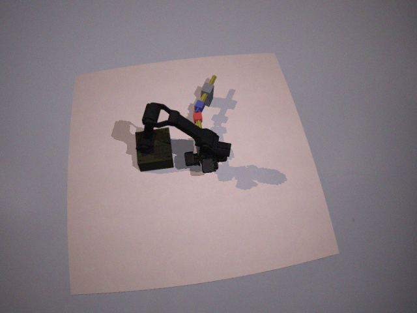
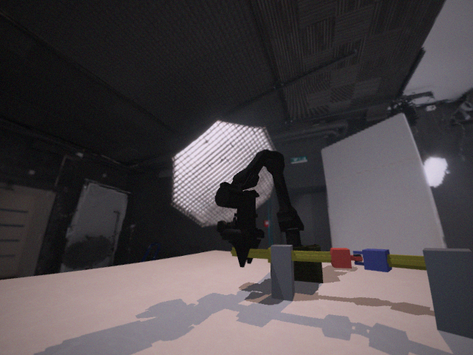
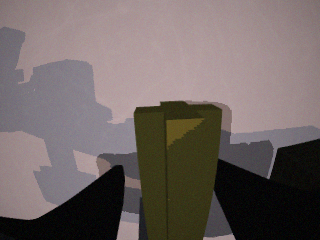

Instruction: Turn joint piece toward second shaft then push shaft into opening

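The red joint piece (image 1: pixel 197 117) (image 2: pixel 341 257) is hinged to the blue piece (image 1: pixel 199 105) (image 2: pixel 376 259) on the end of the fixed yellow shaft (image 1: pixel 214 79) (image 2: pixel 406 262). The second yellow shaft (image 1: pixel 199 124) (image 2: pixel 312 256) (image 3: pixel 187 175) runs through its grey block (image 2: pixel 282 275), and its inner end meets the red piece; how deep it sits is hidden. My gripper (image 2: pixel 245 263) (image 3: pixel 167 169) is open, its fingers on both sides of the second shaft near its outer end. In the wrist view a gap shows on the left; the right finger is very close to the shaft.
The fixed shaft's grey block (image 1: pixel 207 89) (image 2: pixel 451 290) stands beyond the blue piece. The arm's dark base block (image 1: pixel 154 148) (image 2: pixel 308 269) stands beside the second shaft. Shadows of the arm and shafts fall across the pale mat (image 1: pixel 202 229).
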Robot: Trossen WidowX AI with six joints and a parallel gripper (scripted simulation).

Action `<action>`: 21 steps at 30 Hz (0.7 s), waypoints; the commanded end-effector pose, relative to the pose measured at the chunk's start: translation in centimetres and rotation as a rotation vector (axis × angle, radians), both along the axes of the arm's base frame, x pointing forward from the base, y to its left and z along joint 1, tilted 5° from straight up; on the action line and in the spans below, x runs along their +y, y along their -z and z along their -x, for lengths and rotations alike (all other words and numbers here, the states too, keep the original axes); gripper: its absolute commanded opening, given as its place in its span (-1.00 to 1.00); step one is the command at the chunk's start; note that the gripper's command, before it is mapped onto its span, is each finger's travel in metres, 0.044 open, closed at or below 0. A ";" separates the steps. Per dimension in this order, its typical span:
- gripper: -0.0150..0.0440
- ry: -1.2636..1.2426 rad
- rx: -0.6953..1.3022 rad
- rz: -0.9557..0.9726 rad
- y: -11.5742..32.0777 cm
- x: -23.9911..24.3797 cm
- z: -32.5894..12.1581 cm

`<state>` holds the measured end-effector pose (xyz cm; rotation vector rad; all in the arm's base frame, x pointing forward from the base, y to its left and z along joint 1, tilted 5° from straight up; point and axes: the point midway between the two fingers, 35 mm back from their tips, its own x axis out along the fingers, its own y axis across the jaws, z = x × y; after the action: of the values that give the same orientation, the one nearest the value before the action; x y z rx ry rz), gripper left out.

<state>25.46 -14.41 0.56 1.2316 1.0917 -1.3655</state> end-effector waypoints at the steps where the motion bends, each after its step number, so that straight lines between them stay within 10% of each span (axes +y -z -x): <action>1: 0.71 -0.001 0.001 -0.001 0.0 0.0 0.0; 5: 1.00 -0.001 0.001 -0.001 0.0 0.0 0.0; 21: 1.00 -0.002 -0.004 -0.004 -2.7 0.3 -0.1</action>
<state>25.10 -14.16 1.08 1.2258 1.1152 -1.3755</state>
